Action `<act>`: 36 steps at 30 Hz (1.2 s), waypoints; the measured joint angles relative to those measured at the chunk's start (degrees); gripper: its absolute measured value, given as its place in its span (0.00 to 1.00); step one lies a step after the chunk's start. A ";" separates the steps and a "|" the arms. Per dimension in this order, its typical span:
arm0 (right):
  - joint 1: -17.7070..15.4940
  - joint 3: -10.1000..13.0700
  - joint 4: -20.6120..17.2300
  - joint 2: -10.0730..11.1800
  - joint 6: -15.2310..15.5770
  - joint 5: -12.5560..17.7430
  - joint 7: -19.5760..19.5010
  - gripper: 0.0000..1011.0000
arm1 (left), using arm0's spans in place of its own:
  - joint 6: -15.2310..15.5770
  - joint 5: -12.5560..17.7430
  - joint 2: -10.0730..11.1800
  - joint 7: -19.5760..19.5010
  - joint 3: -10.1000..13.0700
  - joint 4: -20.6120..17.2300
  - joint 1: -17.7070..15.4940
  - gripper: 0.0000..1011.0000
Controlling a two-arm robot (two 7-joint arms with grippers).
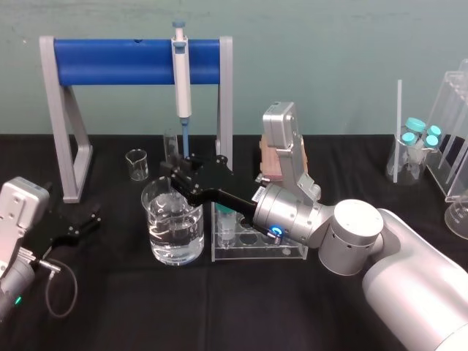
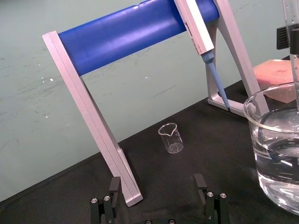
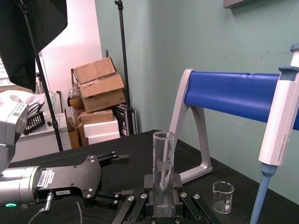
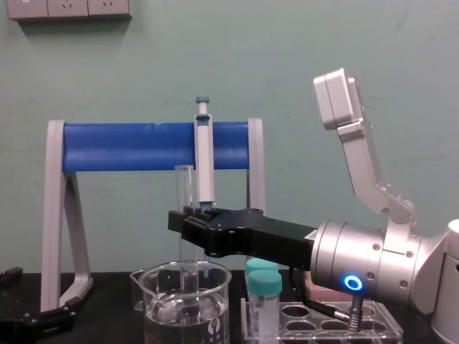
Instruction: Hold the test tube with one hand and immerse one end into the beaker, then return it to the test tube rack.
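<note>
Test tube [image 4: 185,188] inside beaker [image 4: 218,314] rim (right gripper [image 4: 184,221]).

Head view downward, chest view low, close, both share beaker [image 1: 174,240]

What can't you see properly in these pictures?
- The test tube lower end: the right hand covers it in the head view; the beaker wall blurs it in the chest view.
- The beaker's base: cut off by the chest view's lower edge.
- The test tube rack back holes: behind the right arm, head view.
</note>
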 joint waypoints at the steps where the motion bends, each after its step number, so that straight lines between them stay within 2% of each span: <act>1: -0.04 0.01 -0.01 0.01 -0.01 0.02 0.00 0.22 | 0.00 0.00 0.00 0.00 0.00 0.00 0.00 0.99; 36: -0.03 -0.02 0.03 0.06 0.08 0.15 0.01 0.22 | 0.00 0.00 0.00 0.00 0.00 0.00 0.00 0.99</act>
